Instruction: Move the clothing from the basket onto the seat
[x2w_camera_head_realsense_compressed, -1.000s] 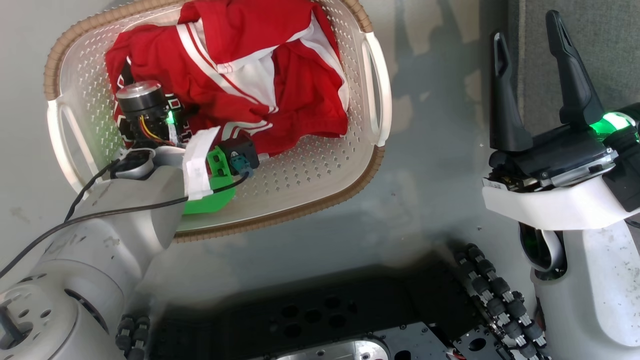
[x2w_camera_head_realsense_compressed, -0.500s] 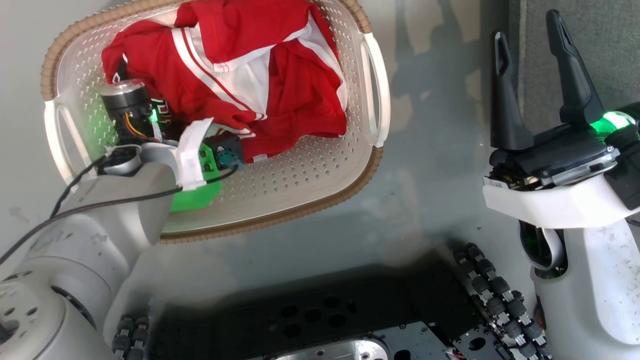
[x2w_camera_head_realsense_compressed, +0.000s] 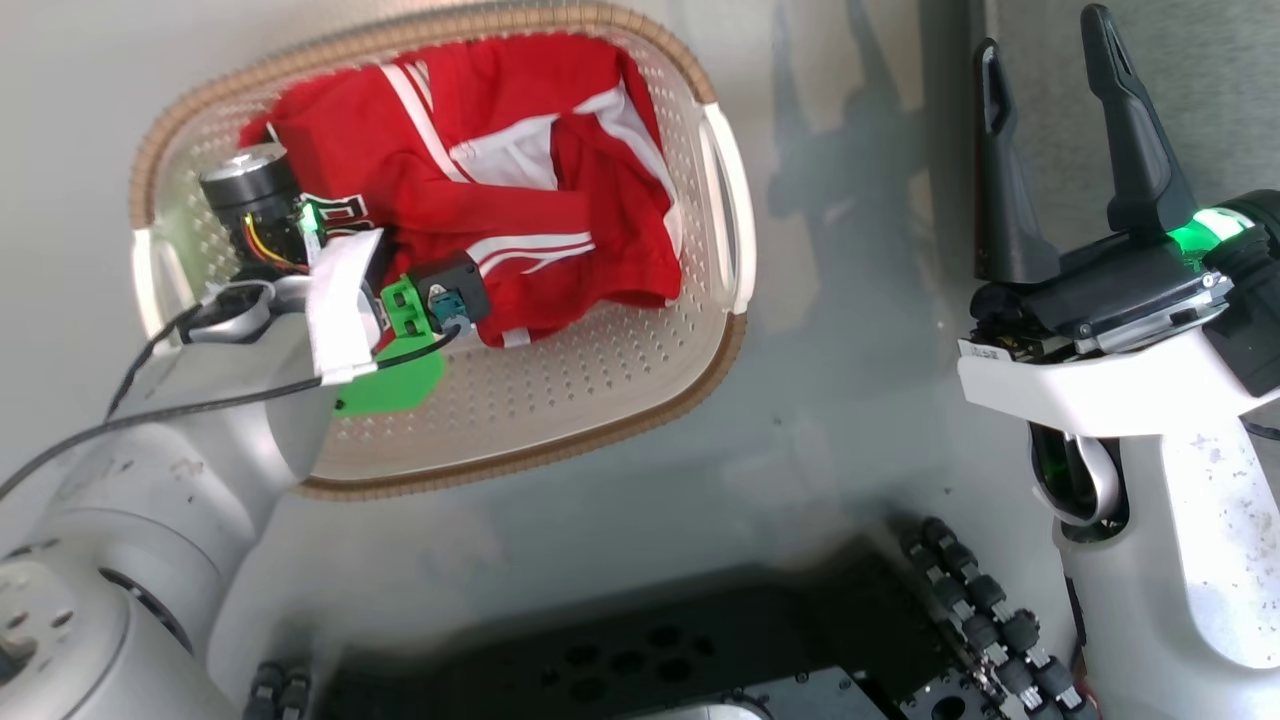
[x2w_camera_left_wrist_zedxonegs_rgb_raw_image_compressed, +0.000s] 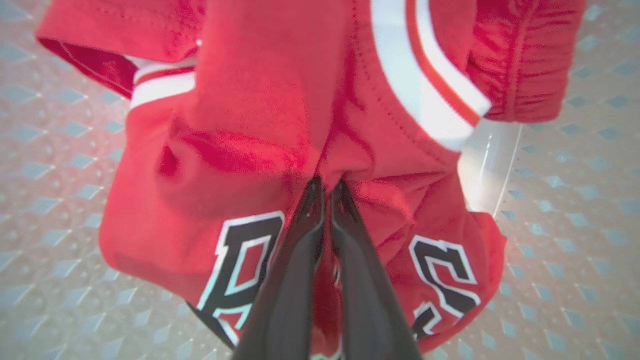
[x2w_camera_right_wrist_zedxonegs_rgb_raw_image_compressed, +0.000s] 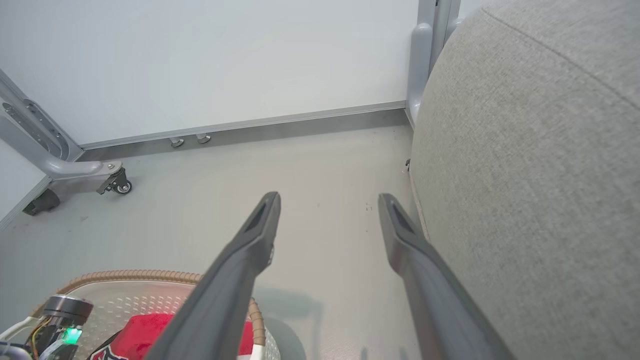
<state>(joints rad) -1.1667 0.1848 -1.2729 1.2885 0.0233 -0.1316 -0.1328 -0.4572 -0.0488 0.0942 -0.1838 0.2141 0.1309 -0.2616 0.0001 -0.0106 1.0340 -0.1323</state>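
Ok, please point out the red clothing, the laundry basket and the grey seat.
red clothing (x2w_camera_head_realsense_compressed: 450, 215), head view, red fabric mid-pile
laundry basket (x2w_camera_head_realsense_compressed: 600, 390), head view, bare perforated floor
grey seat (x2w_camera_right_wrist_zedxonegs_rgb_raw_image_compressed: 540, 175), right wrist view, upholstered side

The red basketball clothing with white trim (x2w_camera_left_wrist_zedxonegs_rgb_raw_image_compressed: 240, 125) was soft, matt knit cloth with visible stitching and smooth printed lettering. The cream-white perforated basket (x2w_camera_head_realsense_compressed: 600, 370) looked like smooth, faintly shiny plastic under a ribbed, woven-look brown rim (x2w_camera_right_wrist_zedxonegs_rgb_raw_image_compressed: 150, 275). The large grey seat cushion (x2w_camera_right_wrist_zedxonegs_rgb_raw_image_compressed: 525, 175) was coarse, matt woven fabric. The pale grey floor (x2w_camera_head_realsense_compressed: 850, 330) was smooth with a dull sheen.
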